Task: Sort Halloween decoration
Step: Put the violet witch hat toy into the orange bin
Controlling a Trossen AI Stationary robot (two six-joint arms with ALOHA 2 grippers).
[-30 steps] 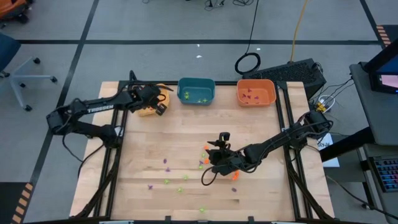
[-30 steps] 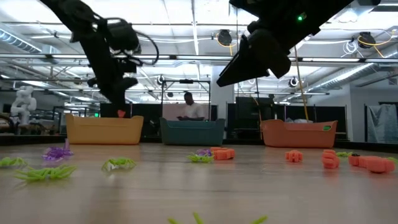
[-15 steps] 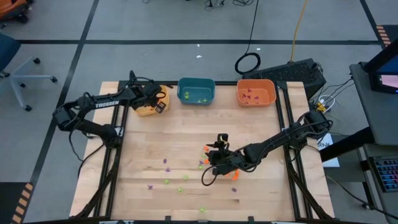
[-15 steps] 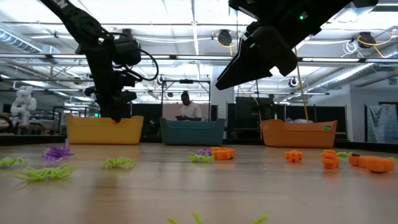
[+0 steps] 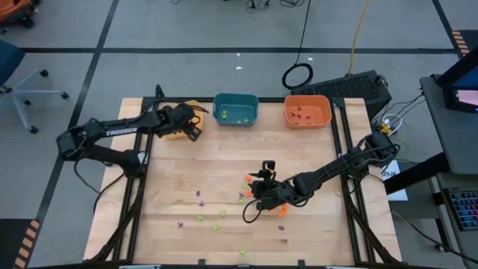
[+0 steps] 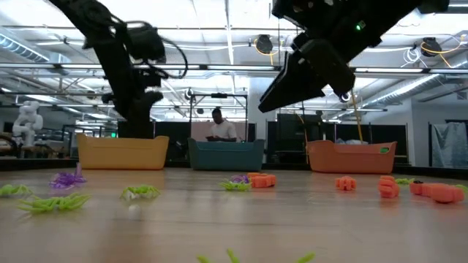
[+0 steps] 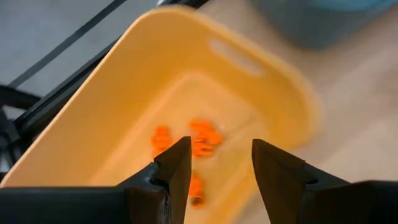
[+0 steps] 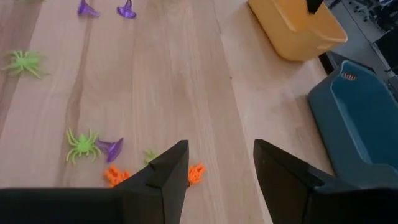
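High view first, from the left: the left gripper (image 5: 196, 124) hangs over the yellow bin (image 7: 149, 106), fingers now parted and empty after dipping to the rim half a second ago; orange trinkets (image 7: 199, 138) lie in the bin, so that drop looks done. Midway, the right gripper (image 5: 252, 184), jaws part open and holding nothing, hovers unmoved above loose orange bits (image 8: 196, 173), a green spider (image 8: 81, 145) and a purple piece (image 8: 112, 149) on the table (image 5: 321, 232). Plenty remains unsorted.
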